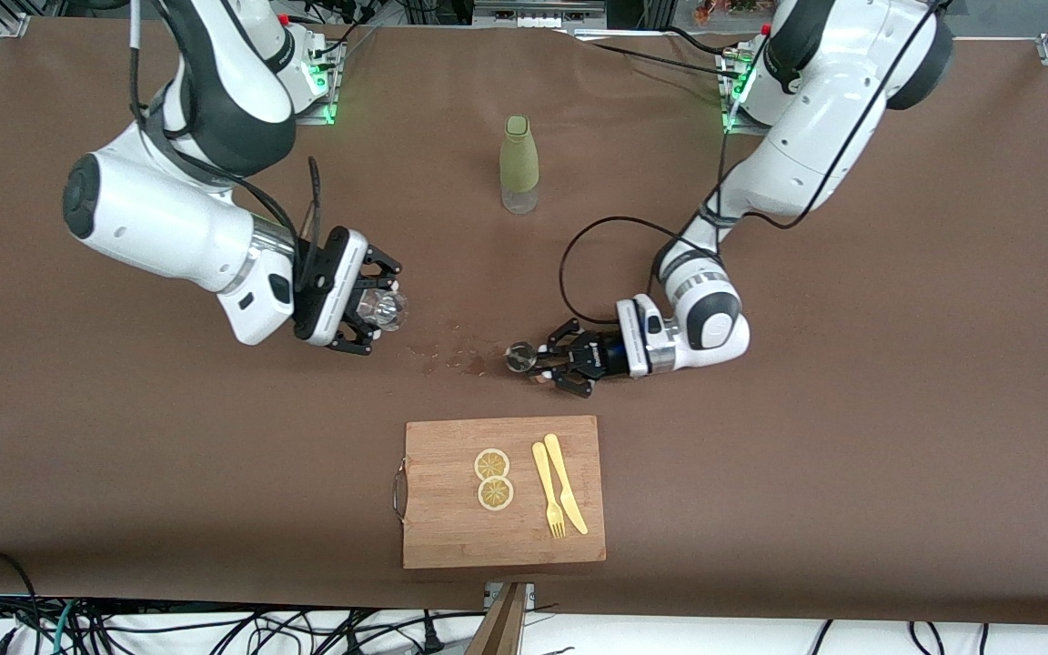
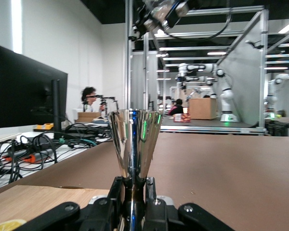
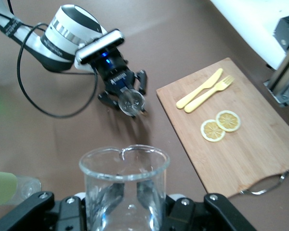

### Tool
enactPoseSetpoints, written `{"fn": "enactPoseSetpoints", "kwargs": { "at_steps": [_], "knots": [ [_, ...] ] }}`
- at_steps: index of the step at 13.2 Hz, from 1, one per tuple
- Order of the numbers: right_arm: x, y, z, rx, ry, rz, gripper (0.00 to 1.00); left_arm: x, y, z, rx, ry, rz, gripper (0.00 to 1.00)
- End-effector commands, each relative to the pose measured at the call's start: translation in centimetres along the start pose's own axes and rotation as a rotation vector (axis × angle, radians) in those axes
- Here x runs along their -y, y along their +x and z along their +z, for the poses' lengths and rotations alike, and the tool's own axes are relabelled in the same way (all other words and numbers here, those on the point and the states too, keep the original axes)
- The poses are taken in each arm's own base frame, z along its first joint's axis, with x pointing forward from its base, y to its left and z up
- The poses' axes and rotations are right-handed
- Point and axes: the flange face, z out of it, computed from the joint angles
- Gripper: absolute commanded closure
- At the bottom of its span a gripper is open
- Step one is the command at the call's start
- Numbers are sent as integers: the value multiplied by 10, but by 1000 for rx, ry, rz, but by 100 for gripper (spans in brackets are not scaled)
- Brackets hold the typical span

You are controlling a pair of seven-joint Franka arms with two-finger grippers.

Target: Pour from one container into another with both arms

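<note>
Two grippers are gripping vessels: your right gripper (image 1: pixel 377 309) is clamping a clear glass beaker (image 1: pixel 385 311) in the air toward the right arm's end of the table, while your left gripper (image 1: pixel 549 360) is pinching a shiny metal cup (image 1: pixel 518 357) by its stem, low at the table just beside some spilled drops (image 1: pixel 456 357). You have likely finished the pour; next, set down the beaker and the cup, which is sitting well apart.

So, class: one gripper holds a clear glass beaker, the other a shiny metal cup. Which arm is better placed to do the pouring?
Probably the right. The right gripper holds the clear glass beaker raised above the table, free to tip. The left gripper grips the shiny metal cup low at the table, upright, suited to receive.
</note>
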Motion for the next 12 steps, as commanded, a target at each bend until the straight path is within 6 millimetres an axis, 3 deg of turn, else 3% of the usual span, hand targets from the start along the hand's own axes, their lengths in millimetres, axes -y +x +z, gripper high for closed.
{"fn": "enactPoseSetpoints", "kwargs": {
  "at_steps": [1, 6, 8, 10, 12],
  "knots": [
    [-12, -20, -27, -26, -3, 9, 82, 2, 10, -59, -29, -87, 38, 100],
    [-41, -36, -67, -185, -1, 32, 82, 26, 18, -202, 51, -275, 22, 100],
    [-59, -50, -74, -256, 46, 1, 82, 31, 24, -251, 93, -305, 17, 100],
    [-86, -75, -84, -297, 100, -49, 82, 30, 27, -292, 103, -336, 15, 100],
    [-111, -117, -82, -311, 129, -100, 82, 28, 29, -335, 109, -335, 53, 100]
  ]
}}
